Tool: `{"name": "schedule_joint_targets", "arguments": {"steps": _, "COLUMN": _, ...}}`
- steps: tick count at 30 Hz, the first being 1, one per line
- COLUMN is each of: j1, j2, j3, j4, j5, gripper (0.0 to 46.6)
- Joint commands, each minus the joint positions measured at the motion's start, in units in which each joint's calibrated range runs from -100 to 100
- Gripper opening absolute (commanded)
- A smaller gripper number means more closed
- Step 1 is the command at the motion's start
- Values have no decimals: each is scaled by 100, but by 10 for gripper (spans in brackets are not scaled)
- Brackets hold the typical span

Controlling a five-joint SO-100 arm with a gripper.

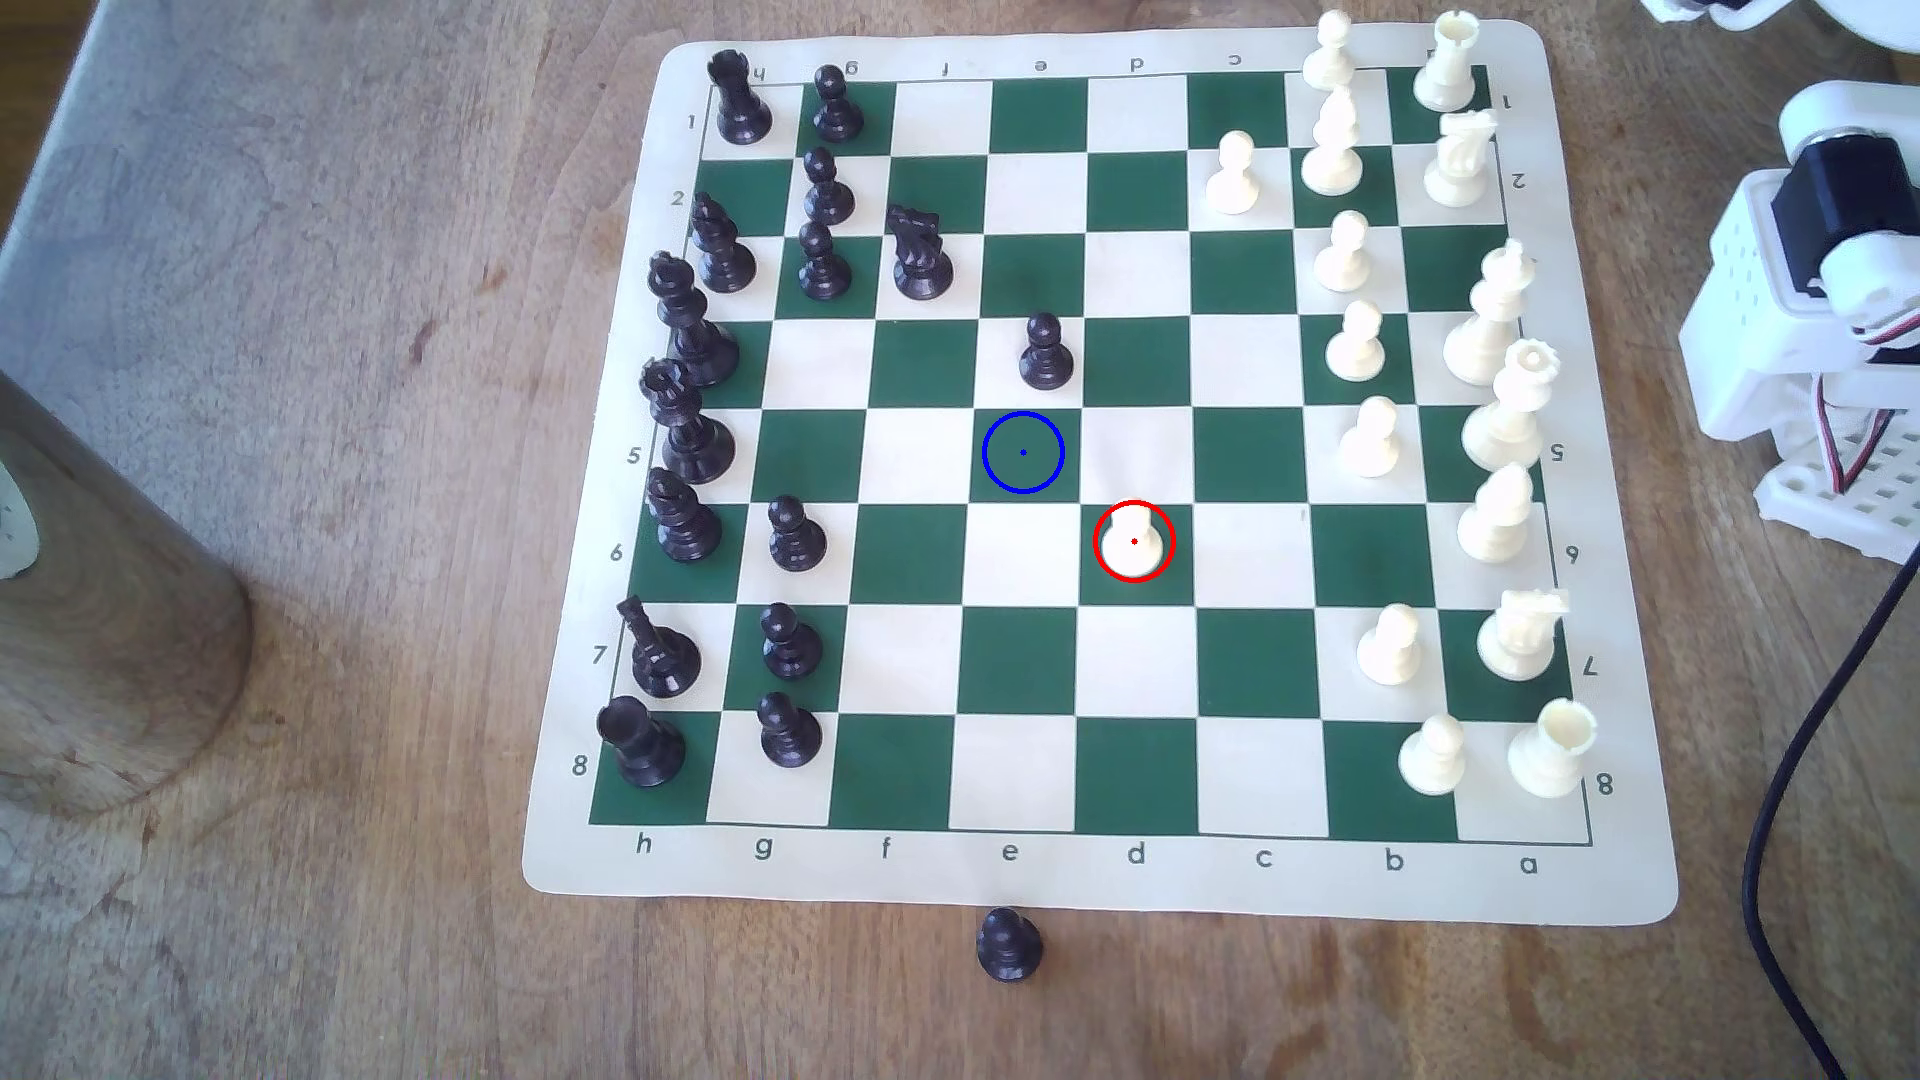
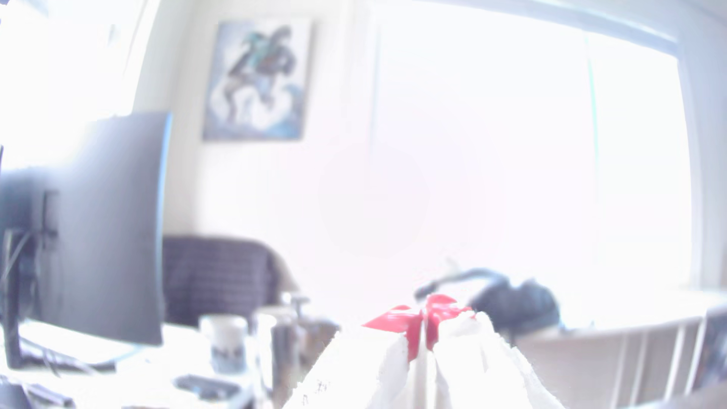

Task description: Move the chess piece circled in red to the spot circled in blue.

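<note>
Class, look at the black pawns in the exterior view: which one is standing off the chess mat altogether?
The black pawn on the bare wooden table, just below the mat's edge near the letter e. Every other black pawn stands on a board square.

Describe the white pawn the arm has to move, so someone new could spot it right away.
Start at the green and cream chess mat on the wooden table. Near its middle, on a green square, one white pawn stands alone inside a red ring. The other white pieces crowd the exterior view's right edge; this one stands diagonally next to the blue-ringed square.
</note>
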Motion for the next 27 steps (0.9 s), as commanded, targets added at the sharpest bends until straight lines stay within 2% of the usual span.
{"name": "schedule_joint_targets", "arguments": {"steps": 1, "j1": -103, "j2": 209, "j3": -1350, "j4": 2267, "j5": -83, "gripper": 2}}
{"name": "schedule_joint_targets", "arguments": {"steps": 4, "j1": -439, "j2": 668, "j3": -1867, "j4": 3020, "j5": -83, "gripper": 2}}
{"name": "schedule_joint_targets", "arguments": {"steps": 5, "j1": -791, "j2": 872, "j3": -2003, "j4": 3331, "j5": -68, "gripper": 2}}
{"name": "schedule_joint_targets", "arguments": {"steps": 10, "j1": -1480, "j2": 1449, "j3": -2039, "j4": 3897, "j5": -142, "gripper": 3}}
{"name": "schedule_joint_targets", "arguments": {"steps": 12, "j1": -1550, "j2": 1746, "j3": -2194, "j4": 4109, "j5": -313, "gripper": 3}}
{"name": "schedule_joint_targets", "arguments": {"steps": 13, "j1": -1550, "j2": 1924, "j3": -2357, "j4": 4281, "j5": -469, "gripper": 3}}
{"name": "schedule_joint_targets", "arguments": {"steps": 14, "j1": -1550, "j2": 2366, "j3": -2783, "j4": 4642, "j5": -786, "gripper": 3}}
{"name": "schedule_joint_targets", "arguments": {"steps": 17, "j1": -1573, "j2": 3053, "j3": -3345, "j4": 4986, "j5": -1118, "gripper": 3}}
{"name": "schedule_joint_targets", "arguments": {"steps": 18, "j1": -1589, "j2": 3435, "j3": -3581, "j4": 5043, "j5": -1338, "gripper": 3}}
{"name": "schedule_joint_targets", "arguments": {"steps": 27, "j1": -1511, "j2": 5507, "j3": -4832, "j4": 5272, "j5": -1802, "gripper": 23}}
